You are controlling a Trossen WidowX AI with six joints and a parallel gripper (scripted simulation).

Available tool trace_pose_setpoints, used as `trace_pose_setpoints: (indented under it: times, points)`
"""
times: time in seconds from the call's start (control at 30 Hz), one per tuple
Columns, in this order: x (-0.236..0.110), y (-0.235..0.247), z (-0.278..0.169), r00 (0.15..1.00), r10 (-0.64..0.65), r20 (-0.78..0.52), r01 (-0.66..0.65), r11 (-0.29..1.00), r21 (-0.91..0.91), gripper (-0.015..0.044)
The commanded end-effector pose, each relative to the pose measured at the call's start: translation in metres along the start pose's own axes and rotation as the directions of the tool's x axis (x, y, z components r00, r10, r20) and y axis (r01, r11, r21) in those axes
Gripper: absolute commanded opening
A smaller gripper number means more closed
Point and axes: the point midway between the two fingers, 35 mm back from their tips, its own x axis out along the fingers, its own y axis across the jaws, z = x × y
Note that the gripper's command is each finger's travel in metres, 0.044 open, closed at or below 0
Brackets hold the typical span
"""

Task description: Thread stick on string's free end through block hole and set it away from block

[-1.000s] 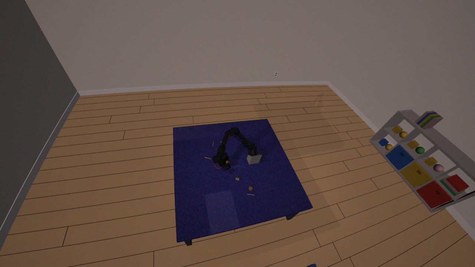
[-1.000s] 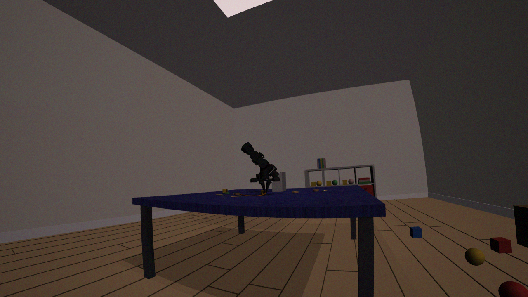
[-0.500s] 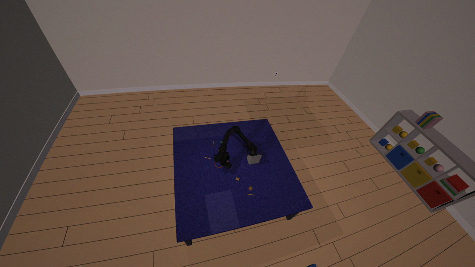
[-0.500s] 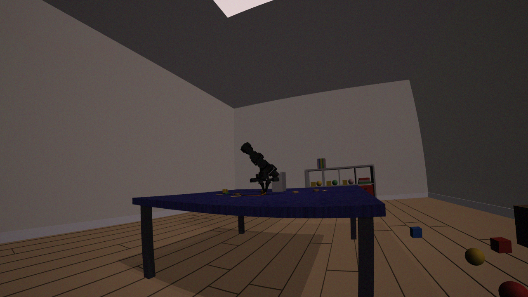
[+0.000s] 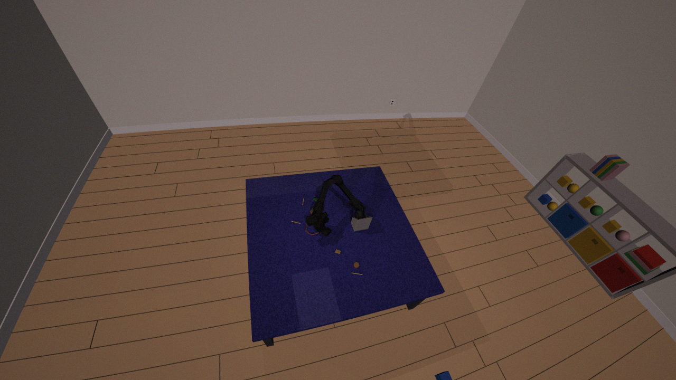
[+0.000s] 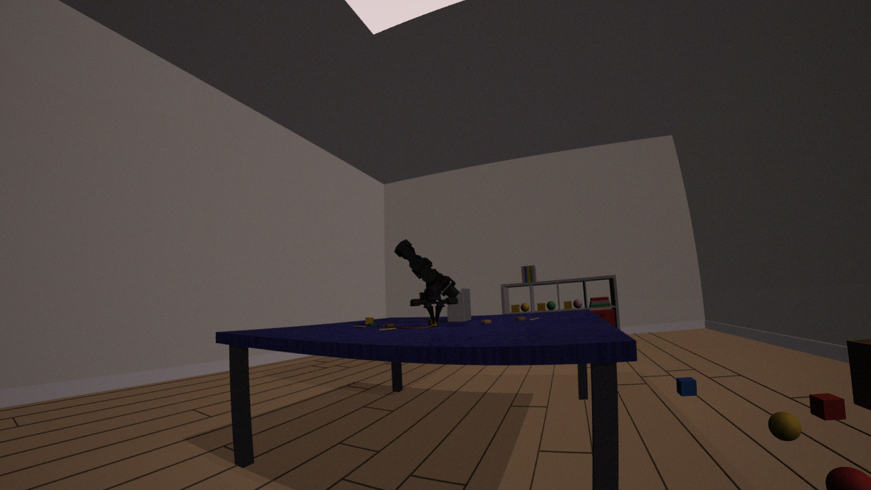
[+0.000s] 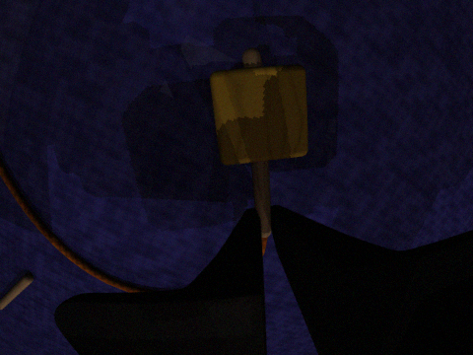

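a dark blue table (image 5: 283,302) carries a black robot arm (image 5: 338,185) on a grey base (image 5: 362,222). its black gripper (image 7: 264,240) is pinched nearly closed on a thin wooden stick (image 7: 260,187) — this stick runs through a yellowish wooden block (image 7: 260,114), tip poking out beyond. an orange string (image 7: 46,233) curves left on the table.

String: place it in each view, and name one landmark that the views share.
Top: the string is an orange arc just left of the gripper.
Exterior: a low orange line left of the gripper.
Wrist: a curve at the left edge.
Landmark: the gripper, shut on the stick.
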Motion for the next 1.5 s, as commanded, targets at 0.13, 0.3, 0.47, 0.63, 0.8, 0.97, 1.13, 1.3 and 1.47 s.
trace_pose_setpoints:
  times: [0.13, 0.3, 0.47, 0.63, 0.8, 0.97, 1.13, 1.3, 1.47]
  points:
    - [0.001, 0.000, 0.011, 1.000, 0.002, 0.004, -0.002, 1.000, -0.008, 0.0000]
    - [0.001, -0.001, 0.018, 1.000, 0.002, 0.005, -0.002, 1.000, -0.008, 0.0000]
    - [0.000, 0.000, 0.018, 1.000, 0.000, 0.001, 0.000, 1.000, -0.001, 0.0026]
    - [0.000, 0.000, 0.018, 1.000, 0.000, 0.001, 0.000, 1.000, -0.001, 0.0120]
    - [-0.057, 0.000, 0.014, 1.000, -0.005, -0.002, 0.005, 1.000, -0.002, 0.0120]
    - [-0.080, -0.001, 0.016, 1.000, -0.004, 0.000, 0.004, 1.000, -0.002, 0.0120]
    - [-0.079, 0.000, 0.015, 1.000, 0.006, -0.017, -0.009, 0.989, -0.149, 0.0120]
    - [-0.079, 0.000, 0.023, 1.000, 0.006, -0.010, -0.011, 0.802, -0.597, 0.0120]
    - [-0.079, 0.000, 0.032, 1.000, 0.005, -0.003, -0.005, 0.428, -0.904, 0.0120]
